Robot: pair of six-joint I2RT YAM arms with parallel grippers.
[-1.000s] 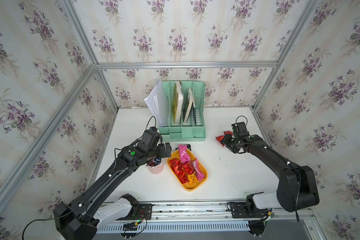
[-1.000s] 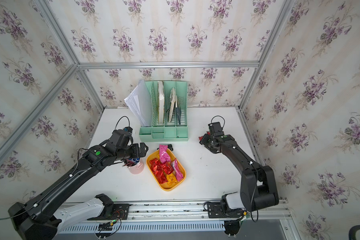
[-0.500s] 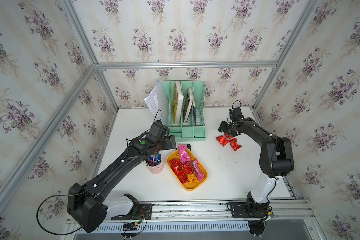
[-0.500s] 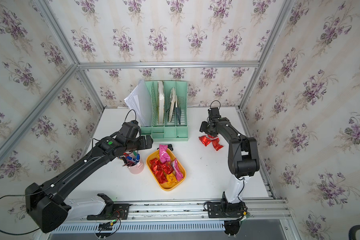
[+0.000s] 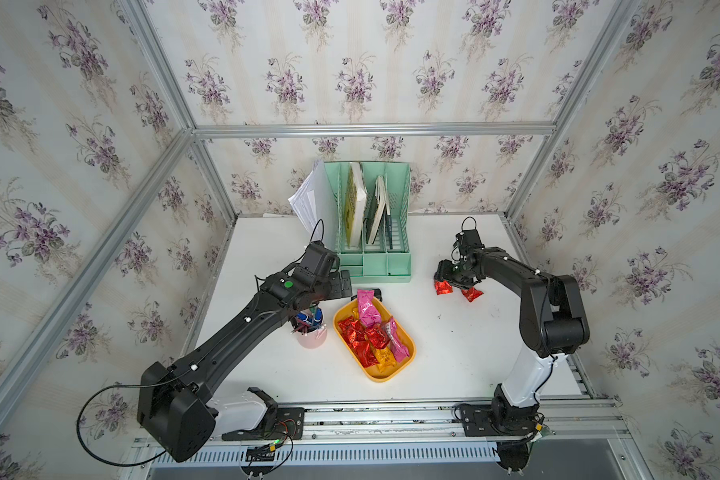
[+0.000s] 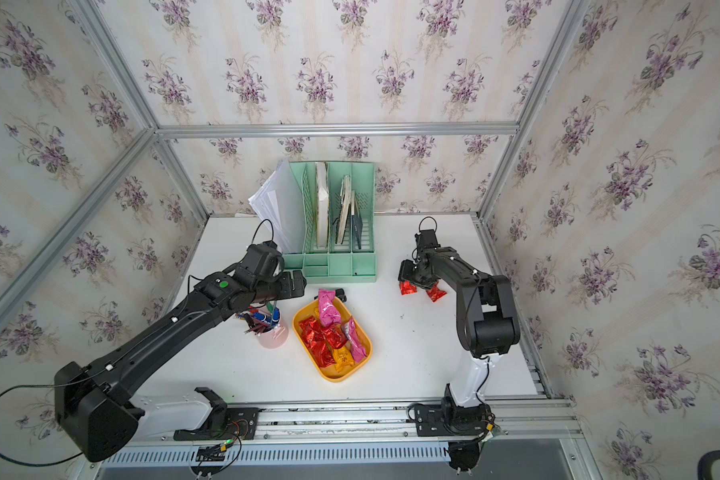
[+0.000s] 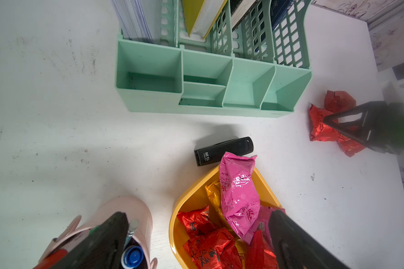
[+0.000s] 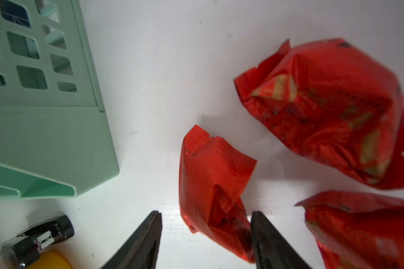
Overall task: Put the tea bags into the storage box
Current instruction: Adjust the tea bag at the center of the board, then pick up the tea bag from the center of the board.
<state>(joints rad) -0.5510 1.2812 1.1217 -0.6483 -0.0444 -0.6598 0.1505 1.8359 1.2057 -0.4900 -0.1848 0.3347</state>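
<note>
The yellow storage box [image 5: 391, 376] [image 6: 341, 376] sits mid-table, holding several red, pink and orange tea bags [image 5: 358, 336]; a pink one [image 7: 238, 186] leans over its far rim. Loose red tea bags [image 5: 443, 286] [image 5: 472, 294] lie to the right of the organizer. My right gripper [image 5: 454, 279] [image 8: 205, 214] hangs low over them, open. One red tea bag [image 8: 210, 181] lies between its fingers, touching one of them, and two more [image 8: 324, 109] [image 8: 359, 228] lie beside it. My left gripper [image 5: 345, 284] [image 7: 198, 213] hovers open and empty between the box's far end and the pen cup.
A mint-green file organizer [image 5: 366, 249] with papers and books stands at the back. A pink pen cup [image 5: 312, 338] sits just left of the box. A black stapler [image 7: 223, 151] lies at the box's far end. Walls with metal rails enclose the table.
The right arm has folded its elbow up and back while its gripper stayed over the loose red bags. The left gripper has shifted slightly toward the organizer.
</note>
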